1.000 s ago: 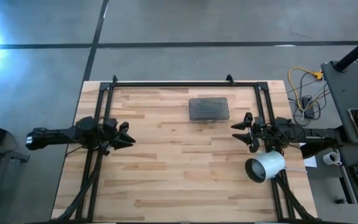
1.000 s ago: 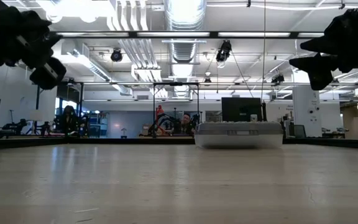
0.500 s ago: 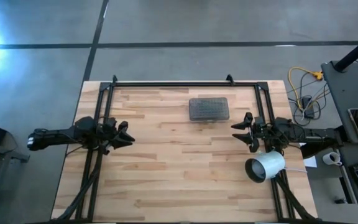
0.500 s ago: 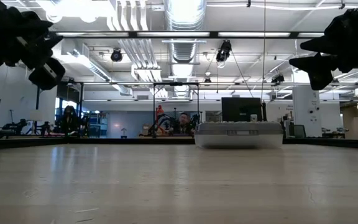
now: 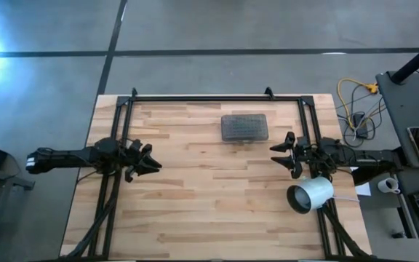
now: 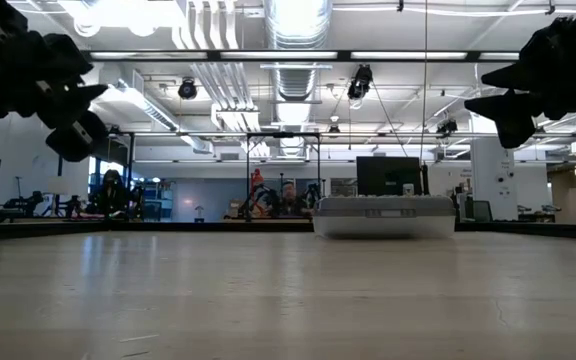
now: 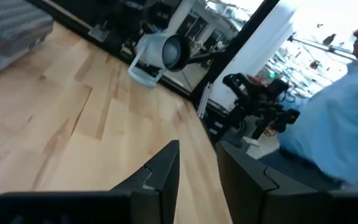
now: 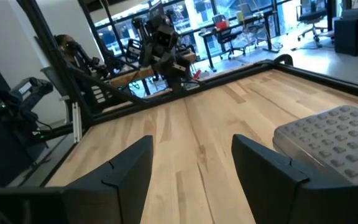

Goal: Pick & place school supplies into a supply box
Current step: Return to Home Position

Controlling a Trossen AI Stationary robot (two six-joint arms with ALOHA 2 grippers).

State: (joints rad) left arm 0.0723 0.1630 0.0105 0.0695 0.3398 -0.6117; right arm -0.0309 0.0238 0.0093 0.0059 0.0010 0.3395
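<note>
The supply box [image 5: 244, 127] stands with its grey textured lid closed on the far middle of the table, and shows in the low view [image 6: 384, 215] and in both wrist views [image 7: 8, 31] [image 8: 334, 137]. No pens, pencils, markers or scissors show in any view. My left gripper [image 5: 151, 159] [image 7: 197, 149] hovers open above the table's left side, its fingers a small way apart. My right gripper [image 5: 281, 153] [image 8: 191, 149] hovers half open above the right side, just near and right of the box. Both hold nothing.
A white cylinder [image 5: 310, 194] [image 7: 163, 53] lies on its side at the table's right edge, near my right arm, open end toward the table's middle. A black frame [image 5: 209, 97] runs along the far edge and sides. A person in a light blue shirt [image 7: 340, 124] stands beyond the near edge.
My left gripper has moved a little toward the table's right and down, while its arm has swung slightly toward the near edge. My right gripper and the supply box have stayed where they were.
</note>
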